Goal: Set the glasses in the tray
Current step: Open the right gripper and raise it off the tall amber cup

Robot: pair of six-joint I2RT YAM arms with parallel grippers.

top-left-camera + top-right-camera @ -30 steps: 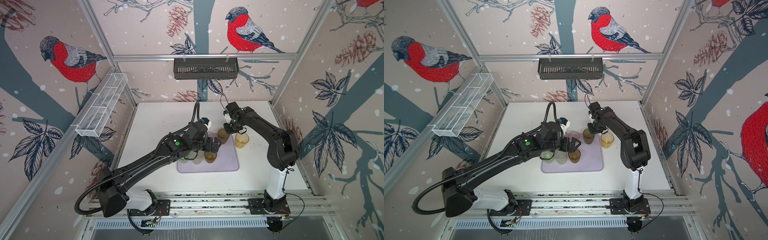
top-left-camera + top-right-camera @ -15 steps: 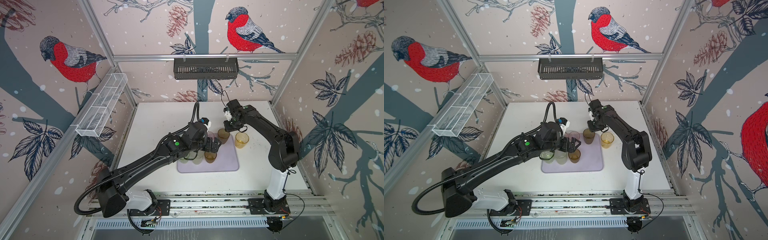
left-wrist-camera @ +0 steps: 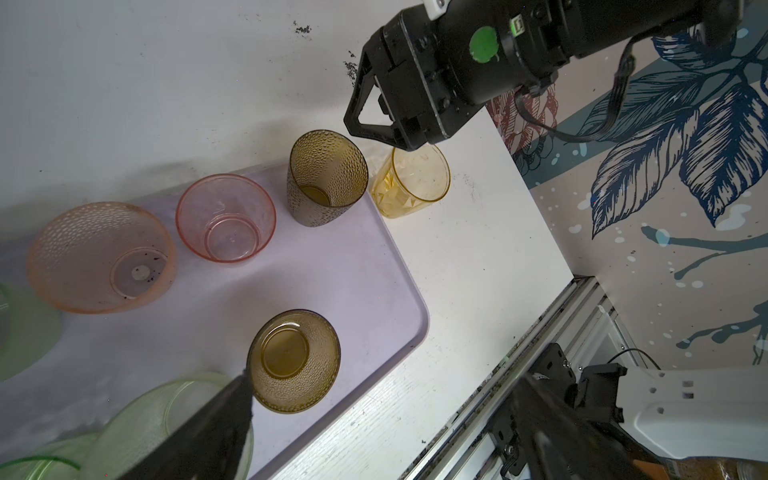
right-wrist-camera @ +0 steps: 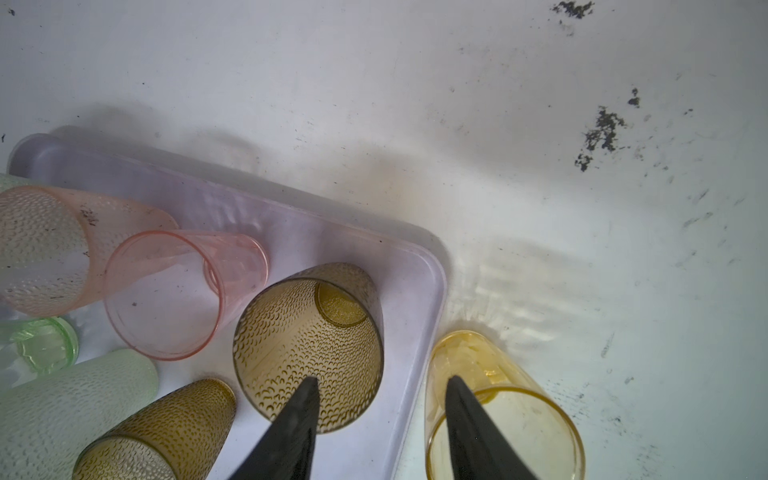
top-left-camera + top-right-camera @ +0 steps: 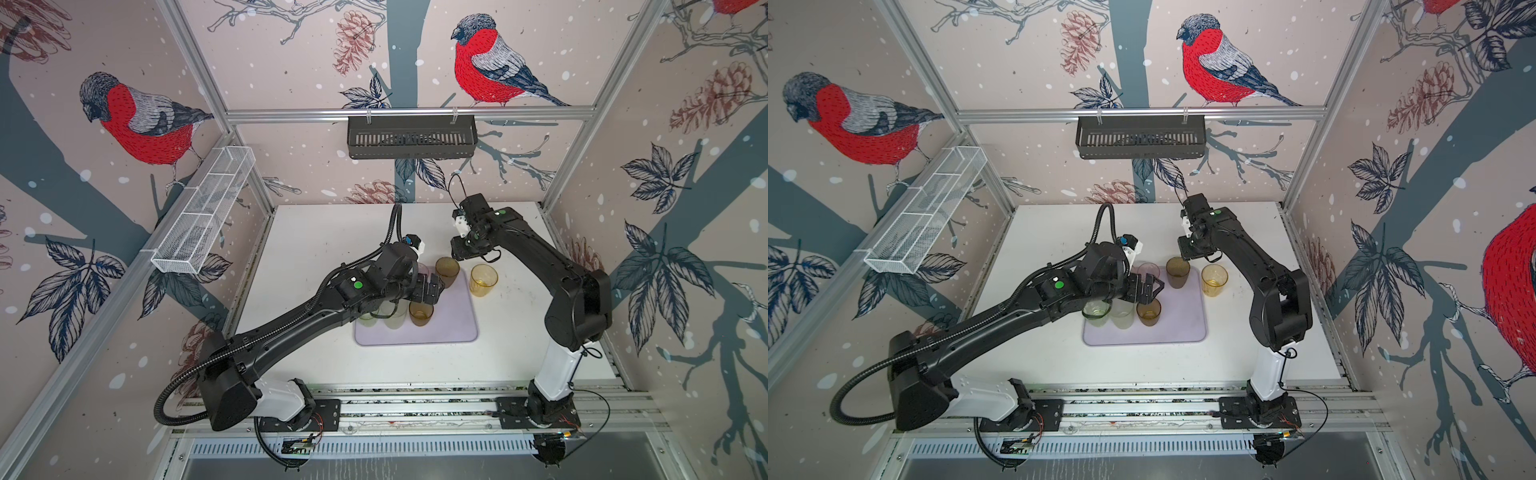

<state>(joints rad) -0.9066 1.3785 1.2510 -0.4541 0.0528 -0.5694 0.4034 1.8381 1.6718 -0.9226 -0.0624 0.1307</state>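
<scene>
**One yellow glass outside the tray**

The yellow glass (image 5: 483, 280) stands upright on the white counter (image 5: 324, 249), just beside the right edge of the lavender tray (image 5: 449, 328), near its far corner. Whether it touches the rim is hard to judge.

The other glasses stand inside the tray. A dark amber glass (image 5: 447, 270) is upright in the far right corner, with the smooth pink glass (image 3: 226, 218) and the dimpled pink glass (image 3: 99, 257) in a row beside it. A second dark amber glass (image 5: 421, 313) stands nearer the front. Next to it is the frosted green glass (image 4: 70, 403), with a smaller green glass (image 4: 41, 340) close by. There may be a third green one, but the left arm covers that corner in both top views. The right front part of the tray is bare.

The right tool (image 4: 382, 380) hangs above the tray's far right corner. Its fingers are moderately apart and hold nothing: one lies over the corner amber glass and the other over the yellow glass. The left tool (image 5: 1156, 291) hovers over the middle of the tray between the smooth pink glass and the front amber glass, spread wide and empty.

On the back wall hangs a black slotted basket (image 5: 411, 137), and on the left wall a white wire mesh basket (image 5: 203, 216).
</scene>
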